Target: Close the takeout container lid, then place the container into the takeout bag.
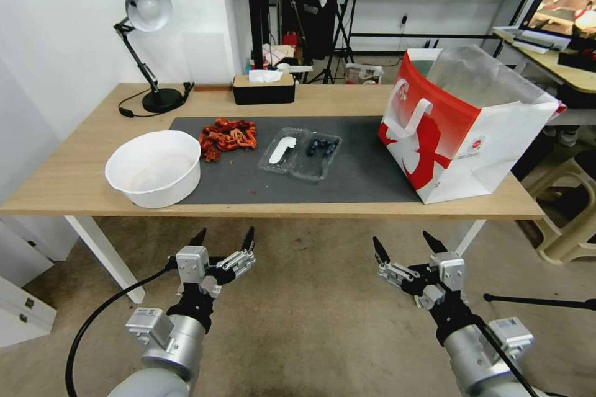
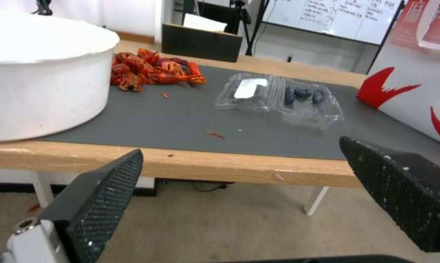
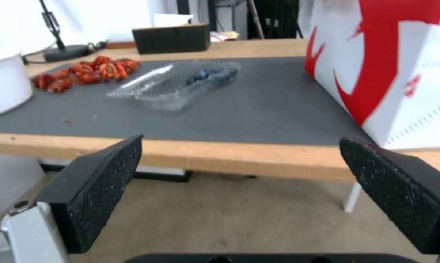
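Note:
The takeout container (image 1: 300, 154) (image 2: 305, 101) (image 3: 181, 84) lies open and flat on the grey mat (image 1: 347, 183), mid-table. Dark blue berries sit in its right half. Its lid (image 1: 282, 150) (image 2: 249, 89), the left half with the white sticker, is folded out beside it. At the table's right end stands the takeout bag (image 1: 465, 130) (image 2: 415, 84) (image 3: 390, 65), white with a red panel, its mouth open upward. My left gripper (image 1: 223, 243) (image 2: 239, 171) and right gripper (image 1: 402, 248) (image 3: 239, 164) are held open above table height, in front of the table's near edge, holding nothing.
A big white bowl (image 1: 155, 167) stands at the front left of the table. Red crayfish (image 1: 226, 134) are piled to the right of it on the mat. A black tissue box (image 1: 263, 88) and a desk lamp (image 1: 148, 43) stand along the far edge. A beige stool (image 1: 574, 211) is to the right.

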### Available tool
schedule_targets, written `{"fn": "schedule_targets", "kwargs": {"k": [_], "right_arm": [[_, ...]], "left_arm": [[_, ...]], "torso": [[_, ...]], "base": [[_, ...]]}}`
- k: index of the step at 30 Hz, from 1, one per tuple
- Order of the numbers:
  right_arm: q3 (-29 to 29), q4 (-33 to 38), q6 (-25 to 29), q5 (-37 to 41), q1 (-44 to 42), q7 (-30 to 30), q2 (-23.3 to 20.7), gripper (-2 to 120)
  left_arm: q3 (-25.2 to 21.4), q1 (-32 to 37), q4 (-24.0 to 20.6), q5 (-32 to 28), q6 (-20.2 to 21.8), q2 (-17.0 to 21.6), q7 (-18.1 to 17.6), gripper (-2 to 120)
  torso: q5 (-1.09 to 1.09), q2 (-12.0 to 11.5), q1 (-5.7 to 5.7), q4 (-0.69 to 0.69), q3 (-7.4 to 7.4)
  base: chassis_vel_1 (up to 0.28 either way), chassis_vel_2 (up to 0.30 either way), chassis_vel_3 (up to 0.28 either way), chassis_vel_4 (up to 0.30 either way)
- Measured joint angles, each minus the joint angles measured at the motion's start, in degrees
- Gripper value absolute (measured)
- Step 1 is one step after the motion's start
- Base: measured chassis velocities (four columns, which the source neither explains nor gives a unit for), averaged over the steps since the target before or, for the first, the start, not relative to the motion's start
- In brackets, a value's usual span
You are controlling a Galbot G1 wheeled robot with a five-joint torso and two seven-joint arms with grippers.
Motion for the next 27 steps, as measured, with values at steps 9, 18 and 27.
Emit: {"fn": "schedule_targets", "kwargs": {"k": [9,18,27], "right_arm": [[-1.72,-4.41,-0.11,8.11,7.97,2.61,-8.01,100],[-4.91,-12.29,-0.2,18.27,20.58,5.94,-15.87,100],[-13.6,-18.24,-5.92,23.63,33.79,13.8,-19.01,100]], "left_arm": [[0.07,0.0,0.85,0.54,-0.75,-0.66,0.05,100],[-0.32,-0.5,1.65,0.72,-1.07,-1.13,0.07,100],[-0.46,-0.38,2.21,1.25,-1.58,-1.85,0.07,100]], "torso": [[-0.01,0.0,0.0,0.0,0.0],[0.0,0.0,0.01,0.0,0.0],[-0.01,0.0,0.02,0.0,0.01]], "base": [[0.0,0.0,0.0,0.0],[0.0,0.0,0.0,0.0],[0.0,0.0,0.0,0.0]]}}
